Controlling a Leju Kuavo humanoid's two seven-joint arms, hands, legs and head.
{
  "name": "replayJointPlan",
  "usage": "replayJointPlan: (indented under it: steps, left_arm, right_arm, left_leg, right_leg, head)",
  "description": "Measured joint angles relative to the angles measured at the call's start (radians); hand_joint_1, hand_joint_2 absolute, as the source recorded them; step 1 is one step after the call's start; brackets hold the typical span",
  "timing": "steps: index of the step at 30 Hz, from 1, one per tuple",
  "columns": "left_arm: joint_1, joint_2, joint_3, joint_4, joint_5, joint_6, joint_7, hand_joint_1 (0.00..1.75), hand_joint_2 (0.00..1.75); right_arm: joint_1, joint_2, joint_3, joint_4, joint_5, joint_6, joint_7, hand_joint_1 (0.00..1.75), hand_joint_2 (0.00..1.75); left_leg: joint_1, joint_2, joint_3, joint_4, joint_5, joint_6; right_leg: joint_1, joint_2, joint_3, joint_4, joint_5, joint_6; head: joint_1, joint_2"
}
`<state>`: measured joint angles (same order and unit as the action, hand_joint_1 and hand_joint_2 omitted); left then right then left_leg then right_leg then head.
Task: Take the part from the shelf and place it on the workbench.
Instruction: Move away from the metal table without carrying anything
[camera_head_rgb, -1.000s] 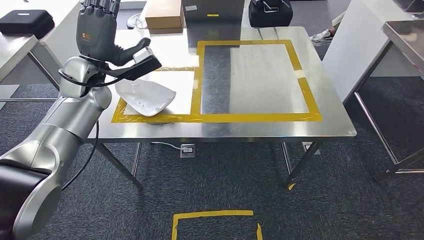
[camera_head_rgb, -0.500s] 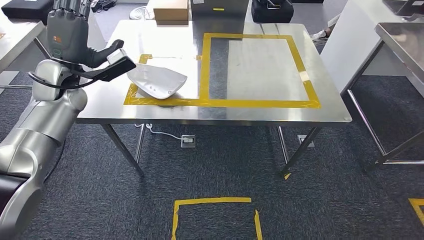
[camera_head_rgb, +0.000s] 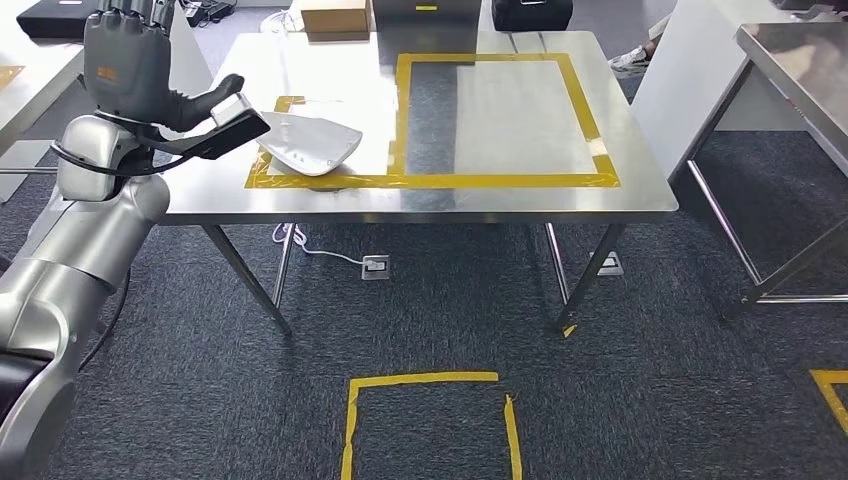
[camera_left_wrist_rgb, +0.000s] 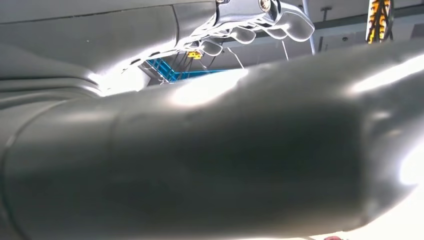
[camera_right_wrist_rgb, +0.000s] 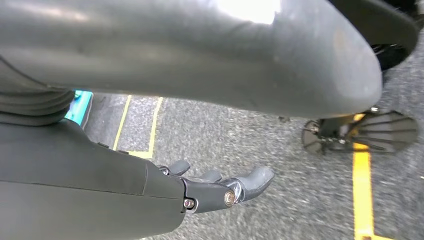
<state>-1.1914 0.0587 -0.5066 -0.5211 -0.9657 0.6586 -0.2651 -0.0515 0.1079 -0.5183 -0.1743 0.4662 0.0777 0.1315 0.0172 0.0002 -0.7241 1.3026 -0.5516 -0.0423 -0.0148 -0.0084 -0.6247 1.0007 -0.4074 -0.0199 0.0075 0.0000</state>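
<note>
The white, shell-shaped part (camera_head_rgb: 310, 143) lies on the steel workbench (camera_head_rgb: 500, 120), inside the small yellow-taped box at its left end. My left hand (camera_head_rgb: 130, 65) is raised just left of the part and off the table's edge. Its fingers point up and its thumb sticks out toward the part, holding nothing. In the left wrist view the thick thumb (camera_left_wrist_rgb: 225, 150) is close up and the fingers (camera_left_wrist_rgb: 260, 25) are spread behind it. My right hand (camera_right_wrist_rgb: 210, 187) hangs over the carpet with its fingers loosely apart and nothing in them.
A cardboard box (camera_head_rgb: 335, 18), a dark box (camera_head_rgb: 425, 12) and a black case (camera_head_rgb: 530, 12) stand at the workbench's far edge. Other tables stand at the right (camera_head_rgb: 800, 70) and left (camera_head_rgb: 30, 70). A yellow tape square (camera_head_rgb: 425, 420) marks the carpet below.
The whole picture has shifted, so the camera has moved back from the workbench. My left hand, whose thumb was over the part, now stands clear to its left.
</note>
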Motion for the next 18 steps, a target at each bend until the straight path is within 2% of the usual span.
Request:
replayJointPlan:
  steps: [1, 2, 3, 4, 5, 6, 8, 9, 10, 11, 12, 13, 14, 15, 16, 17, 18]
  left_arm:
    - [-0.002, -0.004, -0.002, 0.002, 0.000, 0.000, 0.000, 0.00, 0.00]
    - [-0.004, -0.007, -0.002, 0.003, 0.000, 0.000, 0.001, 0.00, 0.00]
    - [-0.009, -0.011, -0.003, 0.004, -0.001, 0.000, 0.000, 0.00, 0.00]
    - [-0.013, -0.015, -0.004, 0.005, -0.001, 0.000, 0.000, 0.00, 0.00]
    - [-0.017, -0.019, -0.004, 0.005, -0.001, 0.001, 0.000, 0.00, 0.00]
    - [-0.020, -0.022, -0.006, 0.006, -0.001, 0.001, 0.000, 0.00, 0.00]
    - [-0.023, -0.028, -0.009, 0.011, 0.000, 0.001, -0.006, 0.00, 0.00]
    - [-0.025, -0.032, -0.011, 0.015, 0.002, 0.001, -0.010, 0.00, 0.00]
    - [-0.029, -0.036, -0.012, 0.018, 0.006, 0.001, -0.015, 0.00, 0.00]
    - [-0.034, -0.039, -0.012, 0.021, 0.010, 0.000, -0.019, 0.00, 0.00]
    - [-0.040, -0.041, -0.012, 0.024, 0.016, 0.000, -0.021, 0.00, 0.00]
    - [-0.043, -0.042, -0.012, 0.028, 0.020, 0.000, -0.022, 0.00, 0.00]
    - [-0.046, -0.042, -0.012, 0.032, 0.023, 0.000, -0.023, 0.00, 0.00]
    - [-0.047, -0.042, -0.012, 0.037, 0.025, 0.000, -0.023, 0.00, 0.00]
    - [-0.047, -0.042, -0.012, 0.041, 0.026, 0.001, -0.023, 0.00, 0.00]
    - [-0.048, -0.041, -0.012, 0.044, 0.027, 0.004, -0.021, 0.00, 0.00]
    - [-0.049, -0.041, -0.012, 0.046, 0.026, 0.007, -0.018, 0.00, 0.00]
  right_arm:
    - [0.000, 0.001, 0.000, 0.000, -0.001, -0.002, 0.000, 0.00, 0.00]
    - [0.000, 0.001, 0.000, 0.000, -0.001, -0.003, 0.000, 0.00, 0.00]
    - [0.000, 0.001, 0.000, 0.000, -0.002, -0.004, 0.000, 0.00, 0.00]
    - [0.000, 0.002, 0.000, 0.000, -0.002, -0.005, 0.000, 0.00, 0.00]
    - [0.000, 0.002, 0.000, 0.000, -0.002, -0.005, 0.000, 0.00, 0.00]
    - [0.000, 0.002, 0.000, 0.000, -0.002, -0.006, 0.000, 0.00, 0.00]
    - [0.003, 0.003, -0.001, 0.000, -0.004, -0.006, 0.000, 0.00, 0.00]
    - [0.004, 0.003, -0.003, 0.000, -0.007, -0.007, 0.000, 0.00, 0.00]
    - [0.006, 0.003, -0.004, 0.000, -0.010, -0.007, 0.000, 0.00, 0.00]
    - [0.007, 0.003, -0.006, 0.000, -0.012, -0.008, -0.001, 0.00, 0.00]
    - [0.007, 0.003, -0.007, 0.000, -0.013, -0.008, -0.002, 0.00, 0.00]
    - [0.007, 0.003, -0.007, 0.000, -0.014, -0.008, -0.003, 0.00, 0.00]
    - [0.006, 0.004, -0.007, 0.000, -0.014, -0.008, -0.004, 0.00, 0.00]
    - [0.006, 0.004, -0.008, 0.000, -0.014, -0.009, -0.005, 0.00, 0.00]
    - [0.005, 0.004, -0.008, 0.000, -0.014, -0.010, -0.005, 0.00, 0.00]
    - [0.005, 0.004, -0.008, 0.000, -0.014, -0.011, -0.005, 0.00, 0.00]
    - [0.005, 0.003, -0.008, 0.000, -0.014, -0.013, -0.005, 0.00, 0.00]
  left_leg:
    - [0.004, 0.000, 0.028, -0.015, 0.024, -0.005]
    - [0.009, 0.000, 0.072, -0.063, 0.048, -0.010]
    - [0.010, -0.001, 0.125, -0.129, 0.054, -0.015]
    - [0.010, -0.003, 0.169, -0.193, 0.048, -0.013]
    - [0.009, -0.004, 0.198, -0.240, 0.035, -0.007]
    - [0.004, -0.006, 0.208, -0.264, 0.024, 0.002]
    - [0.001, -0.004, 0.192, -0.268, 0.035, 0.027]
    - [0.001, -0.003, 0.182, -0.268, 0.046, 0.039]
    - [0.002, -0.001, 0.171, -0.269, 0.057, 0.050]
    - [0.002, 0.000, 0.159, -0.270, 0.069, 0.057]
    - [0.000, 0.000, 0.146, -0.270, 0.080, 0.062]
    - [-0.002, 0.000, 0.132, -0.269, 0.091, 0.065]
    - [-0.005, 0.000, 0.118, -0.269, 0.102, 0.067]
    - [-0.008, 0.000, 0.104, -0.268, 0.113, 0.068]
    - [-0.012, 0.000, 0.090, -0.268, 0.124, 0.068]
    - [-0.015, 0.000, 0.078, -0.268, 0.134, 0.068]
    - [-0.017, 0.000, 0.068, -0.267, 0.144, 0.067]
  right_leg:
    - [-0.004, 0.000, -0.014, 0.003, 0.010, 0.005]
    - [-0.008, 0.000, -0.027, 0.007, 0.018, 0.011]
    - [-0.011, 0.001, -0.040, 0.012, 0.026, 0.019]
    - [-0.012, 0.002, -0.050, 0.015, 0.035, 0.028]
    - [-0.011, 0.003, -0.056, 0.017, 0.044, 0.036]
    - [-0.011, 0.004, -0.060, 0.015, 0.054, 0.044]
    - [-0.013, 0.006, -0.065, 0.007, 0.069, 0.057]
    - [-0.015, 0.006, -0.073, 0.015, 0.055, 0.062]
    - [-0.016, 0.006, -0.085, 0.041, 0.023, 0.065]
    - [-0.016, 0.006, -0.101, 0.090, -0.026, 0.066]
    - [-0.013, 0.006, -0.120, 0.155, -0.078, 0.066]
    - [-0.011, 0.007, -0.137, 0.224, -0.118, 0.065]
    - [-0.008, 0.007, -0.144, 0.281, -0.138, 0.063]
    - [-0.004, 0.007, -0.139, 0.311, -0.135, 0.058]
    - [0.000, 0.007, -0.117, 0.308, -0.115, 0.052]
    - [0.005, 0.008, -0.076, 0.270, -0.090, 0.043]
    - [0.011, 0.008, -0.025, 0.206, -0.078, 0.031]
  head:
    - [0.000, 0.000]
    - [0.000, 0.000]
    - [-0.001, 0.000]
    - [-0.001, 0.000]
    - [-0.001, 0.000]
    - [-0.001, 0.000]
    - [0.000, 0.000]
    - [0.000, 0.000]
    - [0.000, 0.000]
    - [0.000, 0.000]
    - [0.001, 0.000]
    - [0.001, 0.000]
    - [0.001, 0.000]
    - [0.001, 0.000]
    - [0.001, 0.000]
    - [0.001, 0.000]
    - [0.001, 0.000]
